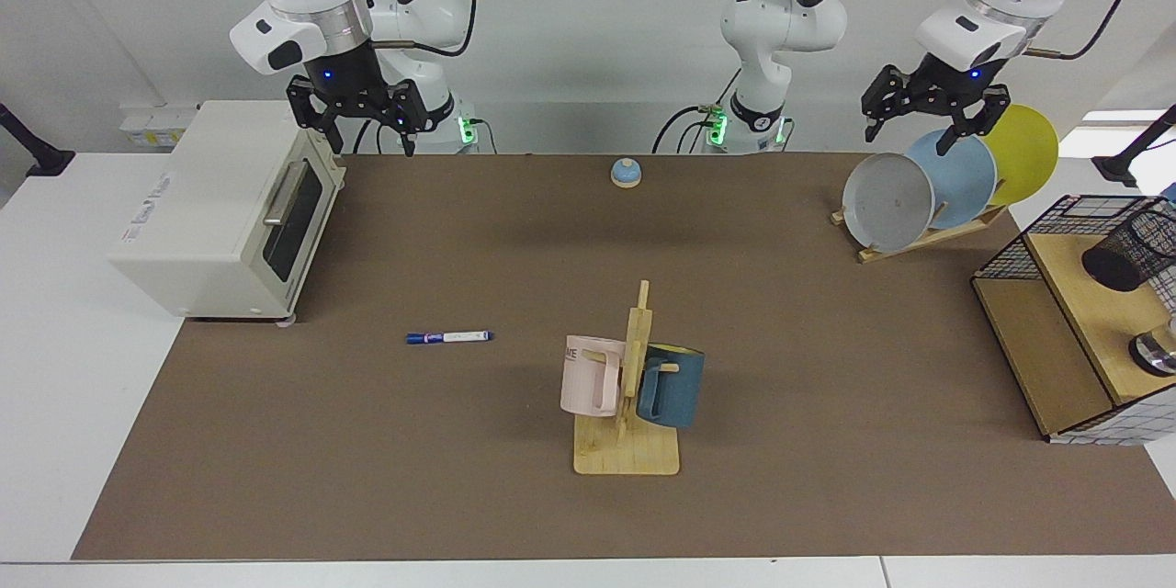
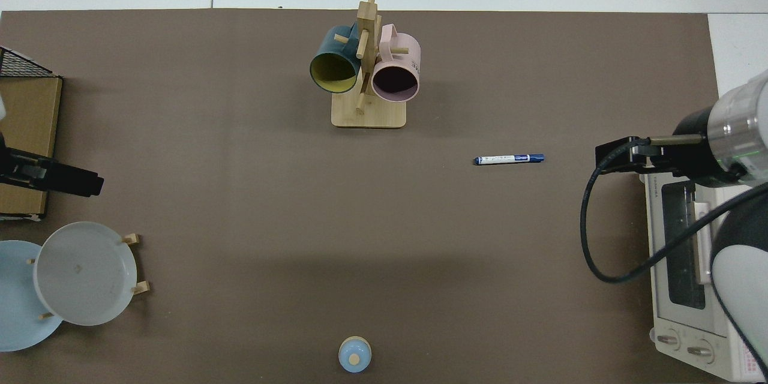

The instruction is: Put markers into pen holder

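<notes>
White-barrelled, with a blue cap and blue end, the slim marker (image 1: 449, 337) (image 2: 509, 159) lies flat on the brown mat, well below and apart from the right gripper (image 1: 365, 124), whose black fingers hang spread above the cream toaster oven (image 1: 225, 213). Far across the table, the left gripper (image 1: 930, 115) hovers with fingers spread over the round plates (image 1: 928, 188). Beyond it, the black wire-mesh pen holder (image 1: 1135, 247), a cylinder, stands upright on the wooden shelf of a wire basket (image 1: 1057, 234).
</notes>
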`<state>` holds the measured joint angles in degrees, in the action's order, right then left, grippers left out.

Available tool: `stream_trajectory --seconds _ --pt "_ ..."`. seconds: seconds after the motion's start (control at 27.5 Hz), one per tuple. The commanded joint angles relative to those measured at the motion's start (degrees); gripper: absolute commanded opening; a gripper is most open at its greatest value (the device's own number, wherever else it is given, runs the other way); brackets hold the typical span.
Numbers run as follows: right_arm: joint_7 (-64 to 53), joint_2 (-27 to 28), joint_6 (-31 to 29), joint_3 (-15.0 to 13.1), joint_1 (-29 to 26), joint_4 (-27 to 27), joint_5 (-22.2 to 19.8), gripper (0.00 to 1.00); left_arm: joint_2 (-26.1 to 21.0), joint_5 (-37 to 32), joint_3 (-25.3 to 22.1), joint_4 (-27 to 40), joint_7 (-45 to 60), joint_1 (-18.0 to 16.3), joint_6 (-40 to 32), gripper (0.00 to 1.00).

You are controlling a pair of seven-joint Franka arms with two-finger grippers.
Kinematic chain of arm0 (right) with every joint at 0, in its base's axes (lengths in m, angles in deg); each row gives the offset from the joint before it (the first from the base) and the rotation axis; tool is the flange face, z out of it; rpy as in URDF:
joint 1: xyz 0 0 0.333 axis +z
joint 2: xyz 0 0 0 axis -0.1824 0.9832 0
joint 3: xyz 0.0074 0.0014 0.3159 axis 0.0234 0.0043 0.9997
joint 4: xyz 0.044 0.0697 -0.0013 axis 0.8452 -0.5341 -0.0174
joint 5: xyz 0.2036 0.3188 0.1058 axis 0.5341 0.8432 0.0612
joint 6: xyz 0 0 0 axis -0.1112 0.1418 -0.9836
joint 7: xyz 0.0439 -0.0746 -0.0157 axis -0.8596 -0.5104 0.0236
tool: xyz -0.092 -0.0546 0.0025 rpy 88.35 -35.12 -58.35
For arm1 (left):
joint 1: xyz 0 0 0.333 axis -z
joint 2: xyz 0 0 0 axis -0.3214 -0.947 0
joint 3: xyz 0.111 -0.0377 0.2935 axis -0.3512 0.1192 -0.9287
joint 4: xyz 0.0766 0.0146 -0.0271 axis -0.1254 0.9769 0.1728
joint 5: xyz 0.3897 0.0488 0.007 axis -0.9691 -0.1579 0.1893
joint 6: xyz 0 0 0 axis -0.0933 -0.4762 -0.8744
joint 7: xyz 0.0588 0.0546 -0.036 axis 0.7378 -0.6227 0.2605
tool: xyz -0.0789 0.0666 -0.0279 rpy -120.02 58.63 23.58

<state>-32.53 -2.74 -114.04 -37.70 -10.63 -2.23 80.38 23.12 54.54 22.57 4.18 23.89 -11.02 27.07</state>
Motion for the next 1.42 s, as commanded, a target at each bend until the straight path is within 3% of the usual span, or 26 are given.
stream_trajectory --seconds 0.0,0.84,0.98,1.38 --pt "-1.39 -1.00 -0.70 -0.02 -0.33 -1.06 0.94 1.00 1.29 0.72 0.28 1.30 0.62 -0.08 -0.41 1.00" --pt "1.32 -1.43 -0.35 0.16 -0.33 -1.58 2.16 1.00 1.38 0.10 -0.07 0.95 0.62 -0.61 -0.41 1.00" --pt "13.95 -1.52 -1.92 0.24 -0.24 -2.98 2.17 1.00 1.46 0.01 -0.16 1.03 0.62 -0.61 -0.50 1.00" --pt "53.93 -0.73 -14.30 0.33 -0.85 -10.89 4.18 1.00 1.55 0.10 -0.51 1.12 0.62 -0.70 -0.50 1.00"
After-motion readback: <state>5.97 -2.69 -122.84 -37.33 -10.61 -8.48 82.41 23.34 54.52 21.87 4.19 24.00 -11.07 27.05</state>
